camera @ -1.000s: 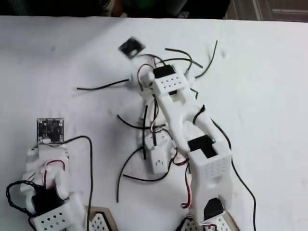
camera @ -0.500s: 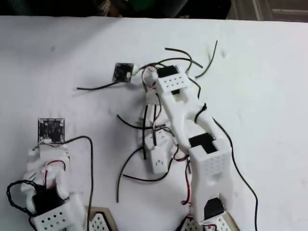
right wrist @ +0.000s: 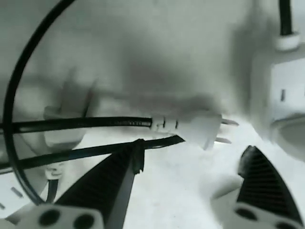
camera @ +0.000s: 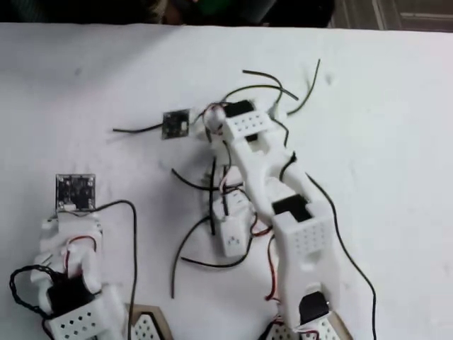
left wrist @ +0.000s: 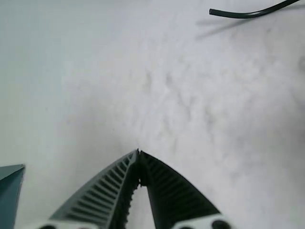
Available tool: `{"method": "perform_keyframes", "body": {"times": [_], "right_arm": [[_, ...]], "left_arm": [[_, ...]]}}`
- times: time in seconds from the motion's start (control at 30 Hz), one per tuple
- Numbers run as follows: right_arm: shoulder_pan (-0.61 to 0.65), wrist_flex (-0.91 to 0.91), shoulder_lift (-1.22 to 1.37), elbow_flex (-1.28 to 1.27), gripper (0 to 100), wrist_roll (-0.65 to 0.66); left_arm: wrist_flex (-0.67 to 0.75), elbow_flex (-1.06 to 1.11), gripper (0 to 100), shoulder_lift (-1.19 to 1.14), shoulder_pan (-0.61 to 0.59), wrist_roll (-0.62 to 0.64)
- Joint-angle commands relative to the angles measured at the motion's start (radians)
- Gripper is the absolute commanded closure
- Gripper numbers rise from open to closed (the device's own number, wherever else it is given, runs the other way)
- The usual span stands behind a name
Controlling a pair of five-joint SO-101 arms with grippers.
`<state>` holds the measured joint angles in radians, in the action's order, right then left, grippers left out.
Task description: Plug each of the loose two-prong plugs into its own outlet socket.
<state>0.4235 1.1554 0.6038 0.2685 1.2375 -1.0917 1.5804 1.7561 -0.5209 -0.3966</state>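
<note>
Right wrist has rolled above the tangled cords.
Over the last second the right arm (camera: 283, 191) twisted its wrist, bringing its camera board (camera: 175, 124) nearer the bases. Its wrist view shows the right jaws spread wide, with a white plug (right wrist: 200, 129) on the counter (camera: 396, 142) just ahead of the gap, prongs toward a socket (right wrist: 286, 81). The left jaws are pressed together over bare counter, a black cord (left wrist: 248, 12) beyond.

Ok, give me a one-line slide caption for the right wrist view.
Right end effector open, a loose white two-prong plug just ahead of it, prongs pointing toward a white outlet socket.
</note>
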Motion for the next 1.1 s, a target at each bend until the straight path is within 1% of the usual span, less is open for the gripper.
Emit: {"method": "perform_keyframes", "body": {"times": [0.0, 0.23, 0.43, 0.6, 0.7, 0.83, 0.93, 1.07], "right_arm": [[0.031, -0.050, 0.025, 0.038, 68.7, 0.008], [0.041, -0.131, 0.071, 0.038, 68.8, 0.006], [0.064, -0.134, 0.073, 0.031, 79.0, 0.006], [0.088, -0.131, 0.073, 0.032, 81.9, -0.008], [0.107, -0.130, 0.065, 0.038, 86.5, -0.072], [0.114, -0.127, 0.054, 0.066, 98.1, -0.180], [0.108, -0.108, 0.038, 0.107, 97.8, -0.282], [0.110, 0.022, 0.024, 0.178, 97.9, -0.351]], "left_arm": [[0.023, -0.005, 98, 0.013, 0.010, -0.009], [0.023, -0.005, 98, 0.013, 0.010, -0.009], [0.023, -0.005, 98, 0.013, 0.010, -0.009], [0.023, -0.005, 98, 0.013, 0.010, -0.009], [0.023, -0.005, 98, 0.013, 0.010, -0.009], [0.023, -0.005, 98, 0.013, 0.010, -0.009], [0.023, -0.005, 98, 0.013, 0.010, -0.009], [0.023, -0.005, 98, 0.013, 0.010, -0.009]]}}
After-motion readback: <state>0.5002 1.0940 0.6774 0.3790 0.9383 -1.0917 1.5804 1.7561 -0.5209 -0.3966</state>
